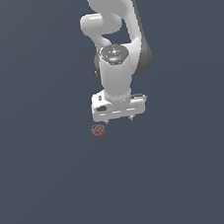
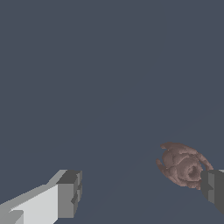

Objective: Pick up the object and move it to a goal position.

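Observation:
The object is a small reddish-brown irregular, lumpy thing lying on the dark grey surface, just below and toward the exterior view's left of the white gripper. In the wrist view the object sits close to one fingertip, which overlaps its edge, while the other fingertip is far from it. The gripper is open, with nothing held between its fingers; the object lies near the edge of the gap rather than in its middle.
A plain dark grey surface fills both views. The white arm rises behind the gripper toward the top of the exterior view. Nothing else shows.

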Action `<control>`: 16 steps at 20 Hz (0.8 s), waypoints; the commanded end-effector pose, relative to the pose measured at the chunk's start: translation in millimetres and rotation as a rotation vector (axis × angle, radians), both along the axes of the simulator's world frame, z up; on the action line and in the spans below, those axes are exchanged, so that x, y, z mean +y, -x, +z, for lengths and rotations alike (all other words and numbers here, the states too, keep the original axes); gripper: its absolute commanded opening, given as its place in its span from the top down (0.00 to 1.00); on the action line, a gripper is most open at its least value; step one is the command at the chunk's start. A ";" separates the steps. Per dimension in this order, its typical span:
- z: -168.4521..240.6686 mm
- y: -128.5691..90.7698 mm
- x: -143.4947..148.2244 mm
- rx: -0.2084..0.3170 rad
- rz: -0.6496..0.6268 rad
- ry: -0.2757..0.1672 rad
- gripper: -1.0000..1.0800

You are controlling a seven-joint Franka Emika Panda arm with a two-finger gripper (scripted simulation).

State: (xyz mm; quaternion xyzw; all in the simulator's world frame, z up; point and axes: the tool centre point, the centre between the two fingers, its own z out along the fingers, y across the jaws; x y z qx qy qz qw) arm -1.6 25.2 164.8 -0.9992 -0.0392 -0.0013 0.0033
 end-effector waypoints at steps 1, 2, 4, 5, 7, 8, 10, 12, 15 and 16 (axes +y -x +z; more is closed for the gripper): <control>0.6 -0.2 0.6 -0.001 0.002 0.000 0.04; -0.6 0.2 -0.7 0.000 -0.002 0.000 0.04; -3.9 1.2 -5.0 0.001 -0.015 0.000 0.04; -6.2 1.8 -8.0 0.001 -0.024 -0.001 0.04; -12.2 3.7 -16.2 0.001 -0.048 -0.001 0.04; -16.1 5.0 -21.4 0.001 -0.064 -0.002 0.04; -25.5 8.7 -34.3 0.002 -0.103 -0.002 0.04; -36.8 13.7 -50.1 0.003 -0.151 -0.001 0.04; -53.2 22.6 -73.9 0.003 -0.224 0.001 0.04; -57.6 25.2 -80.3 0.003 -0.244 0.002 0.04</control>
